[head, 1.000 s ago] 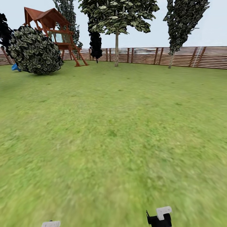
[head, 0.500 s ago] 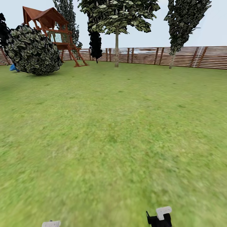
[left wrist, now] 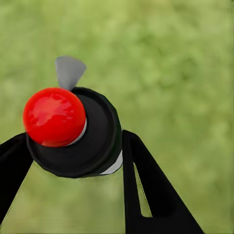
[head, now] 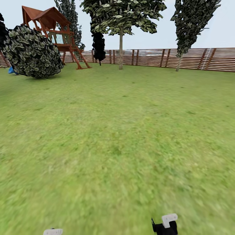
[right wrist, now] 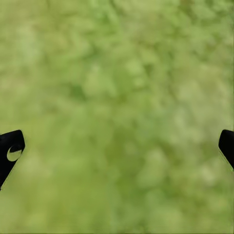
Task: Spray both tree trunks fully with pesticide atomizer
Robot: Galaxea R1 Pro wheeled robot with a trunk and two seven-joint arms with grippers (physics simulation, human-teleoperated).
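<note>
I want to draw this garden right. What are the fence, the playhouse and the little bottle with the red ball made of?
The fence looks like brown wooden slats, matte. The playhouse seems reddish-brown wood too, with beams and a ladder. The pesticide atomizer, held in the left gripper, looks like smooth black plastic with a shiny red top, since light glints on it.
</note>
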